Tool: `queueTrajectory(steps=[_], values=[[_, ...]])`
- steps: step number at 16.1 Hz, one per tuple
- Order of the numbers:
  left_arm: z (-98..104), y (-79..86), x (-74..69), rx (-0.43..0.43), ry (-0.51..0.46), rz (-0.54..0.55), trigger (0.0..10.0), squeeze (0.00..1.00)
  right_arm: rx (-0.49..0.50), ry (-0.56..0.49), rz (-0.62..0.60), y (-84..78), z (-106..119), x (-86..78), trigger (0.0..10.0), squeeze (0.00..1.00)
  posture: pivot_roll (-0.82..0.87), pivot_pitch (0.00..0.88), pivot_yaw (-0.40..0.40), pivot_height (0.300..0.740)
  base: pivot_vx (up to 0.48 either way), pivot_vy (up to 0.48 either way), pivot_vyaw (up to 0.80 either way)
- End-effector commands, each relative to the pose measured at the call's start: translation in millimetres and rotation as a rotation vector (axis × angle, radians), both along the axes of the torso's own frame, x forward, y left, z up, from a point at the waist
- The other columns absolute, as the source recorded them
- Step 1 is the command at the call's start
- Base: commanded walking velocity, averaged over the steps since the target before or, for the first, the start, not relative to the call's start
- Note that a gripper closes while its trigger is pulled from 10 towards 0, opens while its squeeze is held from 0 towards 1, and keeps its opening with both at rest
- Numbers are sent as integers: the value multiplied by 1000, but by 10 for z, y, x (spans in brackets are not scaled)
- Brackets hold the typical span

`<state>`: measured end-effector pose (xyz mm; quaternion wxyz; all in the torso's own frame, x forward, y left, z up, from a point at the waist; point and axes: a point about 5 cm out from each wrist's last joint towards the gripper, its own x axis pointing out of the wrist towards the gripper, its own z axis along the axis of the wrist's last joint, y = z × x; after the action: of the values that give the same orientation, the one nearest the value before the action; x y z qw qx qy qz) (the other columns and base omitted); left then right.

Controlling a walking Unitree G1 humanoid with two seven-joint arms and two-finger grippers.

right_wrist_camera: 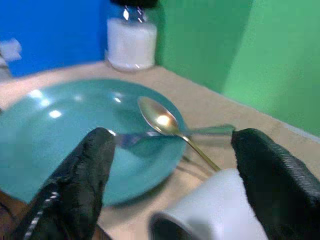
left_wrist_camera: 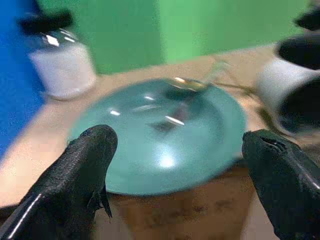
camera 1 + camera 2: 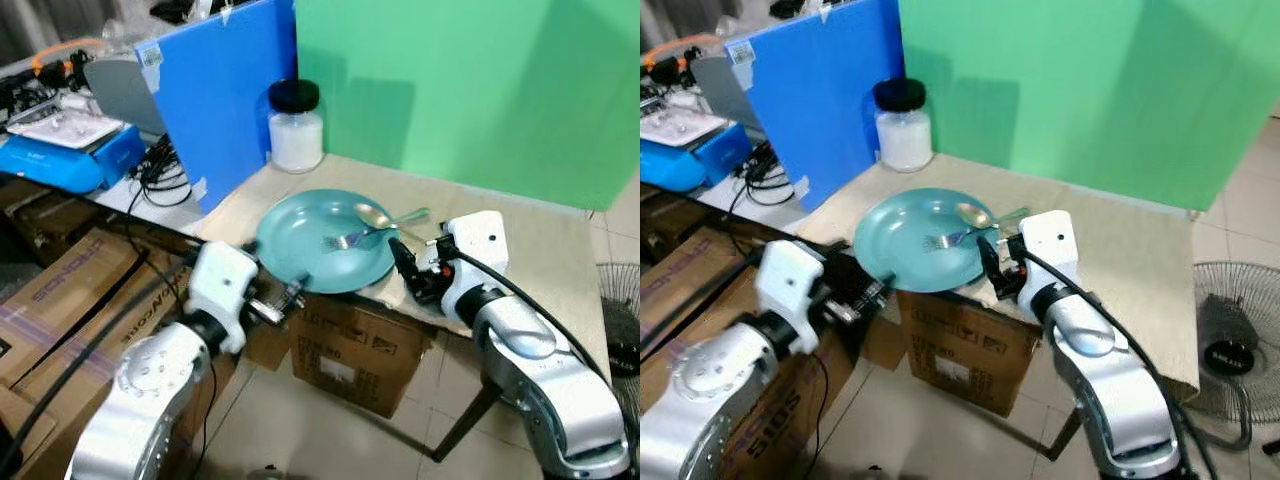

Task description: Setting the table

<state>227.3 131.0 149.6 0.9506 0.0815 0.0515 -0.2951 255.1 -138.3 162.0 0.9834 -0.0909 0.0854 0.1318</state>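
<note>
Round teal plate (image 3: 318,245) sits at the front edge of the beige table (image 3: 520,250), overhanging it slightly. Gold spoon (image 1: 159,118) and silver fork (image 1: 172,134) lie crossed on the plate's right rim. Left gripper (image 2: 175,170) and right gripper (image 1: 170,165) both spread wide, holding nothing, flanking the plate's front.

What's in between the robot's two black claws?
The teal plate sits between the left gripper and the right gripper, with a fork and a spoon lying across it. The left eye view shows this best.
</note>
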Motion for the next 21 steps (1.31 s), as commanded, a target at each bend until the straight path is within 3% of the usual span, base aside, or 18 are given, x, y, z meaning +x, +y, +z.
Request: queueTrajectory(steps=[1, 3, 8, 9, 10, 11, 12, 13, 14, 21], values=[[-6, -53, -20, 0, 21, -62, 10000, 0, -33, 4, -3, -22, -7, 14, 10000, 1000, 151, 0, 34, 740, 0, 0, 0], [-37, -108, -52, -7, 63, -161, 10000, 0, -148, 8, 29, -60, -38, 6, 10000, 1000, 140, 0, 42, 740, 0, 0, 0], [-59, -132, 18, 20, 75, -221, 10000, 0, -388, 56, 88, -130, -182, 22, 10000, 1000, 127, 0, 48, 740, 0, 0, 0], [-52, -145, 45, 24, 70, -232, 10000, 0, -429, 64, 84, -140, -212, 67, 10000, 553, 124, 0, 49, 740, 0, 0, 0], [-52, -165, 66, 33, 66, -249, 10000, 0, -451, 72, 61, -147, -229, 125, 10000, 0, 122, 0, 50, 740, 0, 0, 0], [-55, -178, 75, 42, 64, -261, 10000, 0, -461, 75, 43, -149, -232, 164, 10000, 0, 122, 0, 51, 740, 0, 0, 0], [-57, -182, 88, 44, 62, -265, 10000, 0, -459, 80, 32, -140, -235, 204, 6824, 0, 123, 0, 51, 740, 0, 0, 0], [-60, -179, 94, 44, 61, -265, 10000, 0, -453, 86, 25, -133, -240, 221, 1255, 0, 124, 0, 48, 740, 0, 0, 0], [-65, -174, 93, 44, 61, -266, 10000, 0, -445, 93, 21, -128, -248, 224, 0, 0, 124, 0, 48, 740, 0, 0, 0], [-83, -164, 87, 52, 57, -272, 10000, 0, -443, 116, 13, -121, -280, 232, 0, 0, 130, 0, 44, 740, 0, 0, 0]])
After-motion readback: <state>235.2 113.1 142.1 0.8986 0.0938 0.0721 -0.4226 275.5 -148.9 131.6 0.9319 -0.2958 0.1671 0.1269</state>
